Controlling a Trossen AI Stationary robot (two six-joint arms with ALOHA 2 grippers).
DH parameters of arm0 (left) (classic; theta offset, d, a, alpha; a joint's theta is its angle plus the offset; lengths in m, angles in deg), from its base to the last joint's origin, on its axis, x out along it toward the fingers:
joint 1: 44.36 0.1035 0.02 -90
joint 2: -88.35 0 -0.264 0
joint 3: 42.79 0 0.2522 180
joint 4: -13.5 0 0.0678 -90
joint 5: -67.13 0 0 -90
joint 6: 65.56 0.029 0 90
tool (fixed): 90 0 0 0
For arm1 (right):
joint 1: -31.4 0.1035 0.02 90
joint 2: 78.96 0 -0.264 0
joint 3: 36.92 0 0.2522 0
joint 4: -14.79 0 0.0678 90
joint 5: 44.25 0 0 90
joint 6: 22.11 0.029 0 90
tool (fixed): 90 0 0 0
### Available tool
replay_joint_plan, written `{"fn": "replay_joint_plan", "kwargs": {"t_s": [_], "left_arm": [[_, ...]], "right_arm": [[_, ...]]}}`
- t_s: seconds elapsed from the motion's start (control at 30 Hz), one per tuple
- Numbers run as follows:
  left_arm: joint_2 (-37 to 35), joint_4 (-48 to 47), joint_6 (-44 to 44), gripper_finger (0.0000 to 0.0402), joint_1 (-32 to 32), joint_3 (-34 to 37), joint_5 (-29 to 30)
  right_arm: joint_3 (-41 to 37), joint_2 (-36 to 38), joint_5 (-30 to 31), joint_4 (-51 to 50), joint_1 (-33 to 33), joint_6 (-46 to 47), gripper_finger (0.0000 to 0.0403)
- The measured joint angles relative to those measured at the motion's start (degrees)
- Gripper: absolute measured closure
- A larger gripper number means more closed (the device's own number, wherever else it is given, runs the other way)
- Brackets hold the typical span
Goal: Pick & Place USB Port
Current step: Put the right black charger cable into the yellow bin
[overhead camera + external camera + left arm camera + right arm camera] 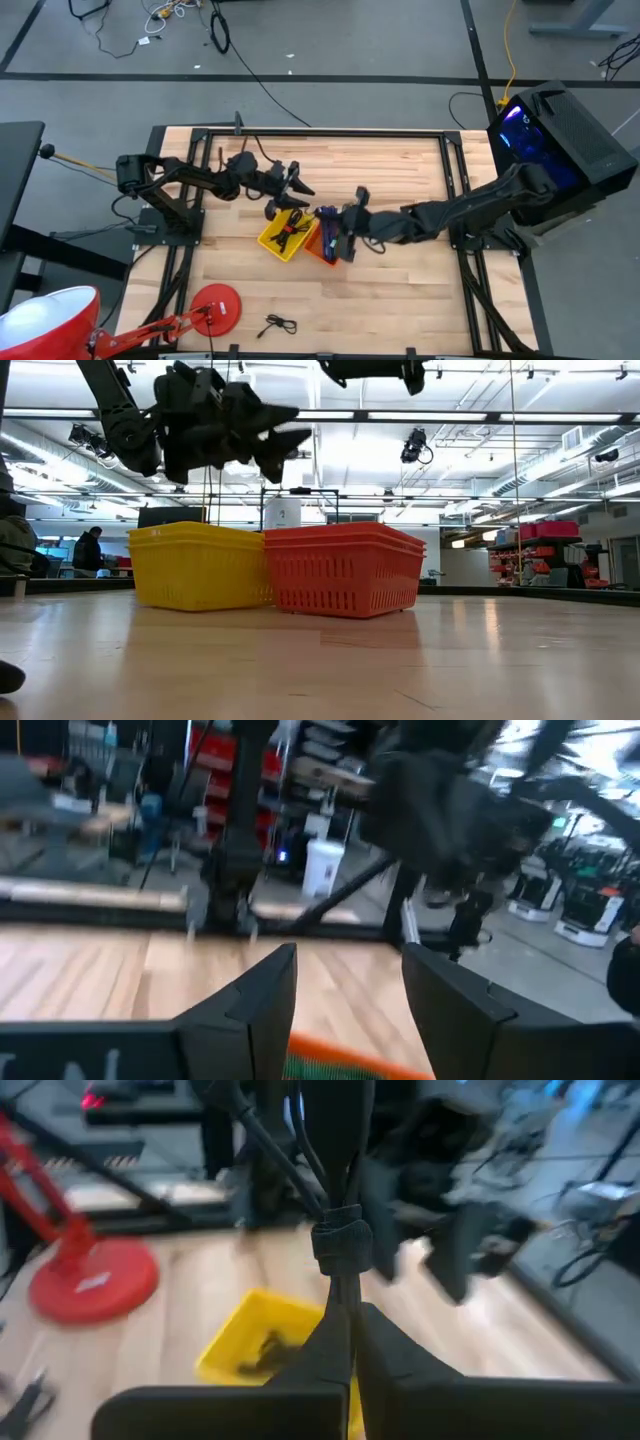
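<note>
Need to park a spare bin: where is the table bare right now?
Free: the far strip of the table, and the near right between the orange basket and the frame. Crowded: centre, where the yellow basket and both pincers, left and right, meet; near left holds a red disc base and loose cable.

table (400, 290): wood planks, pale, smooth, slight sheen seen in low view
yellow basket (200, 566): moulded plastic, slotted walls, semi-gloss
red basket (345, 570): same slotted plastic, semi-gloss
cable (340, 1230): black, rubbery, matt, tied in a bundle
red round base (215, 307): smooth, glossy
</note>
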Motion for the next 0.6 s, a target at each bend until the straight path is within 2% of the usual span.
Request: {"fn": "replay_joint_plan", "kwargs": {"t_s": [0.23,0.33,0.6], "left_arm": [[0.0,10.4,-1.8,0.0214,-2.6,0.0,0.7],[0.0,13.9,-1.4,0.0214,-4.3,0.0,2.5],[0.0,14.7,4.6,0.0214,-8.1,0.0,9.6]], "right_arm": [[0.0,1.7,-0.5,0.8,-2.7,-1.8,0.0403],[0.0,1.0,-2.8,1.6,-3.9,-1.6,0.0403],[0.0,0.7,-6.1,5.4,-5.7,-2.3,0.0403]]}}
